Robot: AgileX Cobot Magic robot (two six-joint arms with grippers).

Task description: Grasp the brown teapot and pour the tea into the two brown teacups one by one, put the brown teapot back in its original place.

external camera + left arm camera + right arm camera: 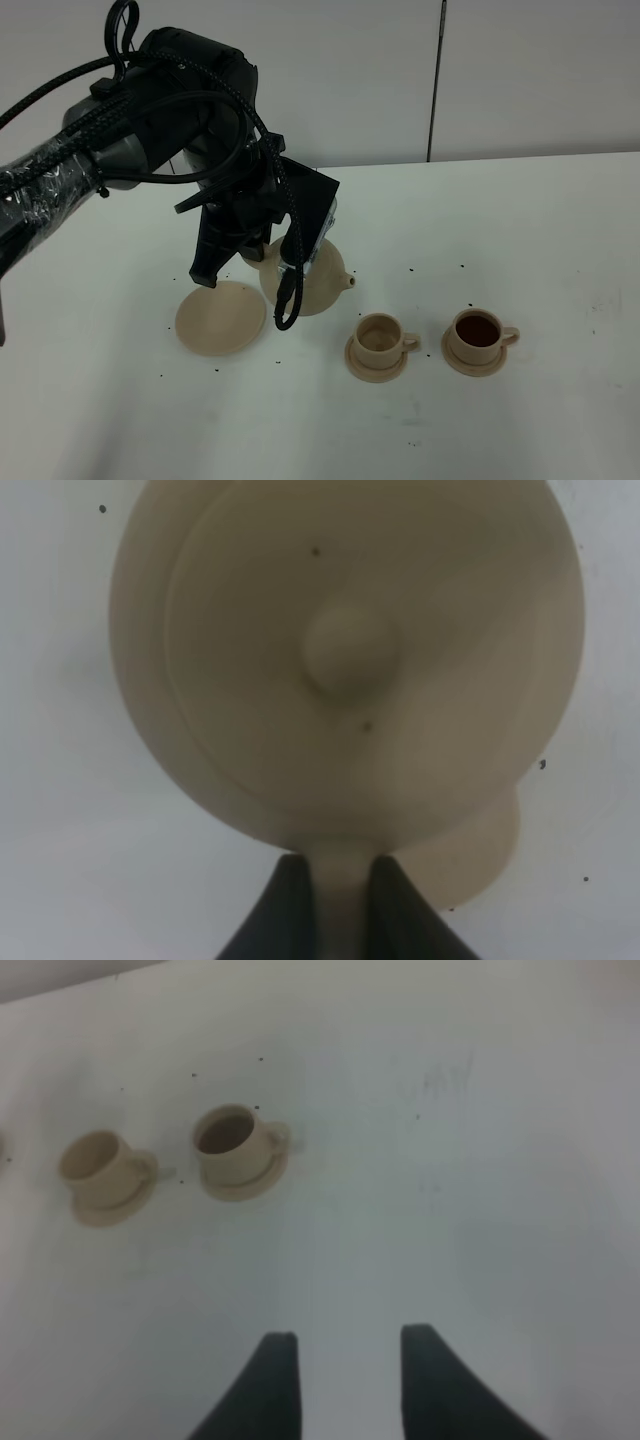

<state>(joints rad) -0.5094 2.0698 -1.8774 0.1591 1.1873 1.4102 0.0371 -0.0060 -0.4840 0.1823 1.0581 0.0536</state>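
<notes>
1 teacup [466, 353] held tea [477, 330]; the left gripper [341, 868], clamped on the teapot [322, 282] handle, likely had to pour next into the empty teacup [375, 350] nearer it.

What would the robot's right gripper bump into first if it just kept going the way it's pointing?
Probably just the bare white table. The right gripper points, jaws open, at that surface; the two brown teacups sit well off to one side of its line. Depth is unclear.

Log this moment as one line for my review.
left gripper: shut on brown teapot handle, off wide saucer | nearer teacup: looks empty | farther teacup: holds tea | right gripper: open, holding nothing
</notes>
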